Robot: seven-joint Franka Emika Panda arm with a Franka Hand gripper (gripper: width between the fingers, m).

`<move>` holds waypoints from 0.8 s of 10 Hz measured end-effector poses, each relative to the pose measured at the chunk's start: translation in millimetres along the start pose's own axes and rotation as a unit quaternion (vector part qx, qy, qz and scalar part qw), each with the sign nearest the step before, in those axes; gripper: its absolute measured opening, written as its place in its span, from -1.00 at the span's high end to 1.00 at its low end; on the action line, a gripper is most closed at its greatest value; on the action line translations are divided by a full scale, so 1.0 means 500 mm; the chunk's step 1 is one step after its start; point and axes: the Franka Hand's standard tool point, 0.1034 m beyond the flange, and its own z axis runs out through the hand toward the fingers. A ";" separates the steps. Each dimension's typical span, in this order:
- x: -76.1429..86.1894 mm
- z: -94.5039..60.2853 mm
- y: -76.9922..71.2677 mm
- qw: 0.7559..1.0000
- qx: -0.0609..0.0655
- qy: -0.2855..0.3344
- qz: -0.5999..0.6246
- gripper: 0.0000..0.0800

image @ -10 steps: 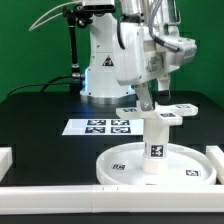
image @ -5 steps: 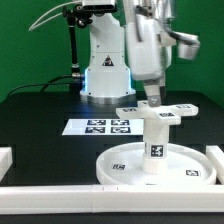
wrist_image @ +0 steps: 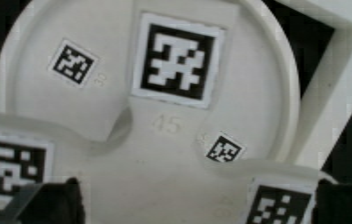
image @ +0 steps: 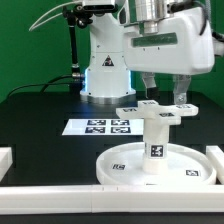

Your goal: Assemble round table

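Note:
The round disc (image: pixel 125 165) lies at the front of the table. The thick tagged leg (image: pixel 156 148) stands upright on its middle. The cross-shaped foot (image: pixel 160 110) sits on top of the leg. My gripper (image: pixel 166 100) hovers right over the foot, open, with one finger (image: pixel 150 97) on each side of the foot's hub and holding nothing. In the wrist view the foot's tagged arms (wrist_image: pixel 182 55) fill the picture over the disc (wrist_image: pixel 75 62). My gripper (wrist_image: pixel 191 205) shows there as dark fingertips (wrist_image: pixel 45 205) at the two sides.
The marker board (image: pixel 98 126) lies behind the disc. White border rails run along the front (image: pixel 110 198), the exterior view's left (image: pixel 5 158) and its right (image: pixel 215 155). The arm's base (image: pixel 105 70) stands at the back.
My hand has turned about the vertical above the foot. It was edge-on and now faces the camera with both fingers showing apart. Disc, leg and foot have not moved.

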 end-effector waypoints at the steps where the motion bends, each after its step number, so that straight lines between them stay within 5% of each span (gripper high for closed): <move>1: 0.000 0.000 0.000 1.000 0.000 0.000 -0.018 -0.62; 3: 0.001 0.000 0.000 0.994 -0.001 0.000 -0.109 -0.62; 8: -0.004 0.002 -0.003 0.921 0.001 0.022 -0.389 -0.62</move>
